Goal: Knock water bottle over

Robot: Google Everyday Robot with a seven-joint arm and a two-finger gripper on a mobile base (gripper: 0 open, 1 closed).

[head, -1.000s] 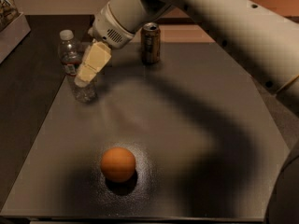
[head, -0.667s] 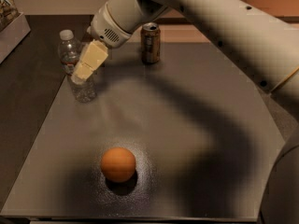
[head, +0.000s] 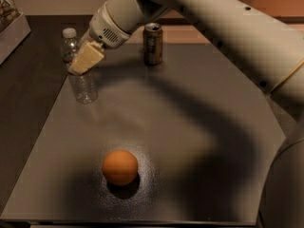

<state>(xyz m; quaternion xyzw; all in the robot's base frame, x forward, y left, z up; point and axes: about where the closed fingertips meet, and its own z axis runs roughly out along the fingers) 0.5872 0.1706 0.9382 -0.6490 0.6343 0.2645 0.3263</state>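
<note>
The water bottle is a small clear ribbed bottle with a white cap. It stands at the far left of the grey table, leaning slightly in the picture. My gripper reaches down from the upper right. Its cream fingers are about half open and closing, and lie across the bottle's middle, hiding the label band. They are against or just in front of the bottle; I cannot tell which.
A brown-and-silver drink can stands at the back, right of the gripper. An orange lies near the front centre. A pale box sits at the far left edge. My arm spans the upper right.
My gripper has shifted a little left and up along the bottle. The bottle still stands in about the same place.
</note>
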